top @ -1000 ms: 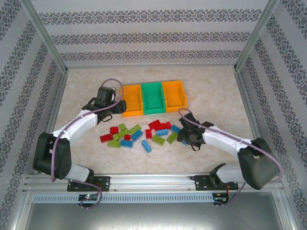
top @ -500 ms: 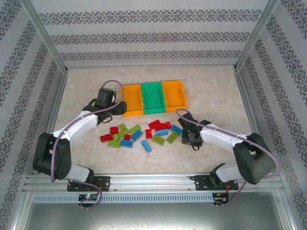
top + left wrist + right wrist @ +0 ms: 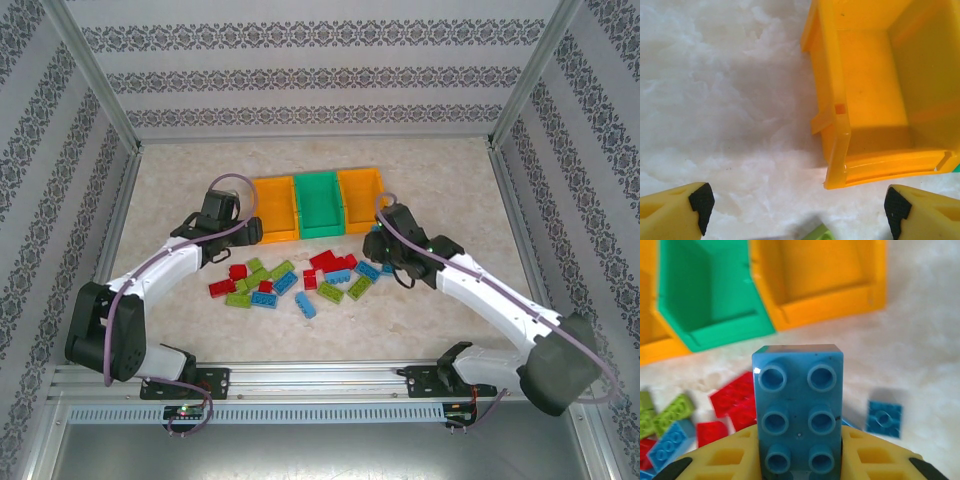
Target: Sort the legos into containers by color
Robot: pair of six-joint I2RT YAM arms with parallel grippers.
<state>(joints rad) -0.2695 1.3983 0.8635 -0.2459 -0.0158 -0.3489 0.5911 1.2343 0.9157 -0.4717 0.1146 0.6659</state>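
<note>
Blue lego [image 3: 798,410]: rectangular, glossy, 6 studs showing.

My top cam looks down from behind on the whole table [image 3: 450,180], both wrist cams close-in, fwd-facing, sharing the left orange bin [image 3: 837,85].

Pale marbled counter [image 3: 450,190], three open bins in a touching row near the middle of its far edge, orange-yellow bin [image 3: 273,212] toward the left edge, green bin [image 3: 320,205] between, second orange-yellow bin [image 3: 358,198] toward the right edge, red, blue and lime green legos [image 3: 290,278] scattered mid-counter on the near-edge side of the bins.
</note>
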